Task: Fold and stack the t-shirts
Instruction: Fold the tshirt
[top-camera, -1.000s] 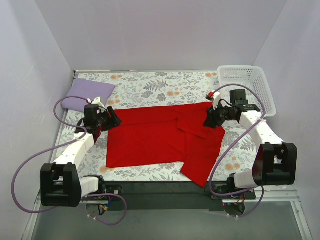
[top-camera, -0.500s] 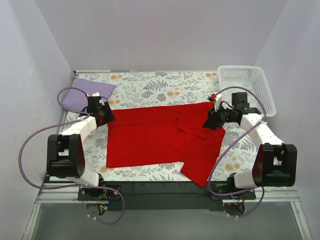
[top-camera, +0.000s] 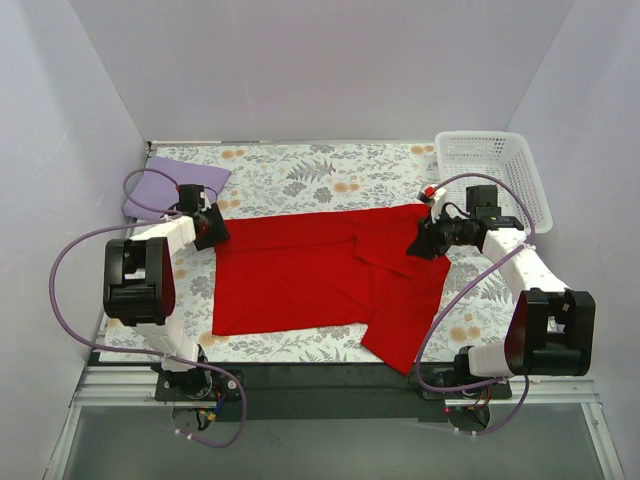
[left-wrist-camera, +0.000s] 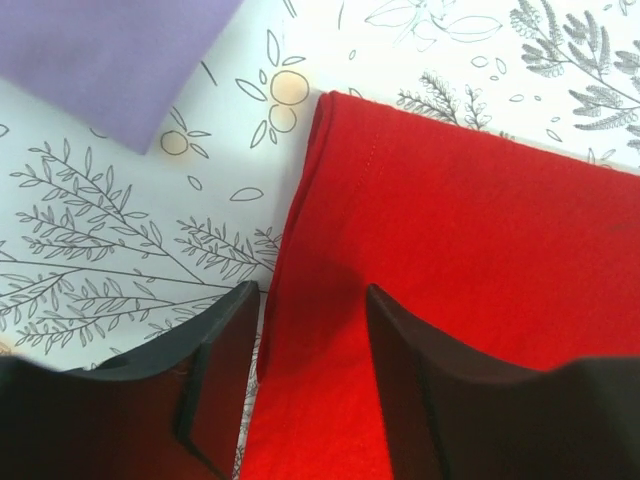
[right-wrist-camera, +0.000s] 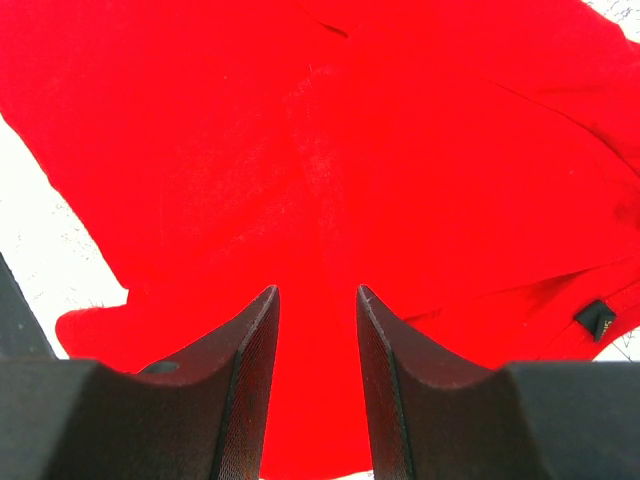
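Note:
The red t-shirt lies partly folded across the middle of the floral cloth, one flap reaching the front edge at the right. The lavender t-shirt lies folded at the back left. My left gripper is open at the red shirt's back left corner; in the left wrist view its fingers straddle the shirt's left edge, with the lavender shirt above. My right gripper is open over the shirt's back right part; in the right wrist view red cloth fills the gap between its fingers.
A white lattice basket stands at the back right corner. The grey floral-print cloth covers the table. Grey walls close in the back and both sides. Purple cables loop beside both arms.
The left arm swung its elbow toward the back and its gripper moved down toward the shirt's back left corner. The right gripper barely moved.

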